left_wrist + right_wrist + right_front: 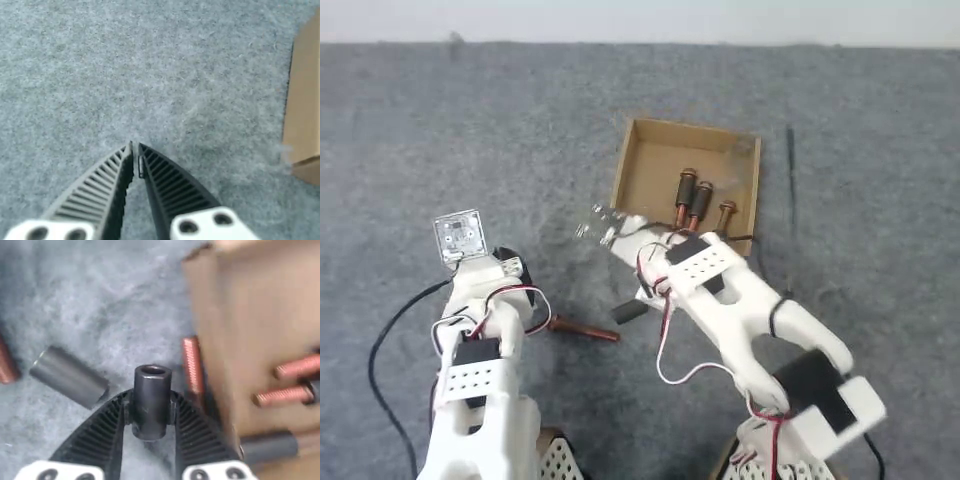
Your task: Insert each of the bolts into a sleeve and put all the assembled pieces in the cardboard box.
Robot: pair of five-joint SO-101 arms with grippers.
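My right gripper (150, 399) is shut on a black sleeve (152, 385), held upright with its open bore facing the camera. It hovers by the near-left corner of the cardboard box (250, 315), and from above the right gripper (607, 228) is at that corner of the box (638, 165). A second sleeve (69, 376) lies on the carpet. A copper bolt (192, 365) lies against the box wall. Another bolt (582, 330) and the loose sleeve (630, 311) lie between the arms. My left gripper (135, 146) is shut on nothing above bare carpet.
Three assembled pieces (698, 205) lie inside the box, also seen as copper threads and dark sleeves (285, 392). Grey carpet covers the table. The box edge (302, 100) lies off to one side of the left gripper. Cables trail near both arm bases.
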